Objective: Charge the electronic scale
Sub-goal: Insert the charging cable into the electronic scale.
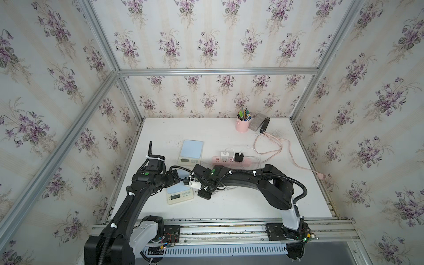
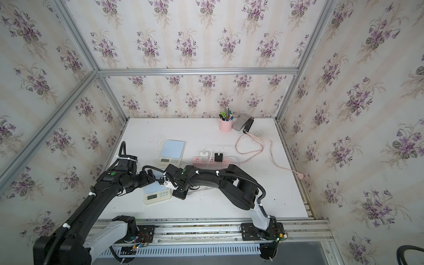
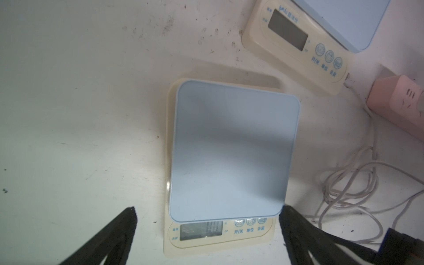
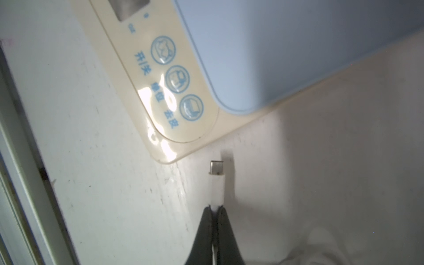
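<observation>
- Toward the front of the bench [image 1: 252,204], you have the near scale [image 1: 180,195] lying flat. Its display end faces the robot's base, and both wrists hide part of its blue plate in both top views.
- Your left pincer [image 3: 207,208] hangs over that scale's display end with its jaws spread wide, one finger out past each side of the scale. It grips nothing. From the left wrist view you cannot tell whether a fingertip brushes the plate's corner.
- Your right pincer [image 4: 215,207] is pinched tight on the white body of the plug [image 4: 216,181], which sticks straight out from the fingertips.
- The plug's metal tip points at the near scale's side edge, close to the button corner. It stops just short of the edge and does not touch it.
- Farther back sits the far scale [image 1: 191,151], just beside the pink power strip [image 1: 229,162].
- You can see a white charger [image 1: 224,156] and a black charger [image 1: 239,157] standing side by side in the strip.
- Thin white leads [image 3: 355,183] lie in loose loops beside the near scale, and one strand runs up to the far scale's button corner.
- Against the back wall stands a pink cup [image 1: 242,125] full of pens, well apart from both scales.
- A pink cord [image 1: 275,146] loops across the bench toward the right edge.
</observation>
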